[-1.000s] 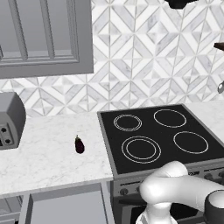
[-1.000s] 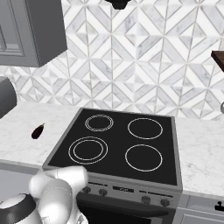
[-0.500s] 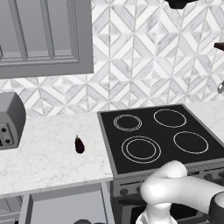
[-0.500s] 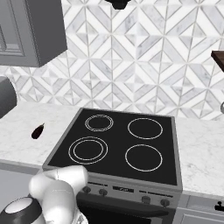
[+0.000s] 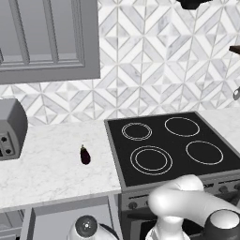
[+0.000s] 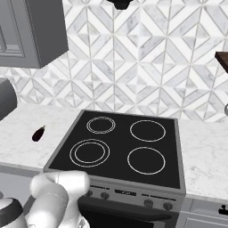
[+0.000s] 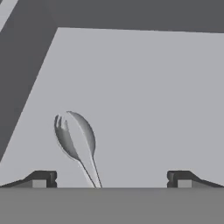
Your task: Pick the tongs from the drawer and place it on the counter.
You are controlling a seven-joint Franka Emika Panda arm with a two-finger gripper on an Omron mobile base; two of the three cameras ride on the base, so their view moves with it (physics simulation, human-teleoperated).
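Hovering over the drawer (image 7: 144,87), the gripper (image 7: 112,178) is spreading its jaws wide while the tongs (image 7: 78,142) are lying left of centre, shaft pointing back toward the hand.

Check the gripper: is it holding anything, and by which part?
Nothing is held. The gripper is open above the drawer, and the tongs lie loose on the drawer floor below its fingertips.

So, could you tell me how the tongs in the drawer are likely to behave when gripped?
The tongs look like thin smooth metal, so probably light but slippery. Lying flat on the drawer floor, they may skid or pivot. The open gripper gets little height to pinch.
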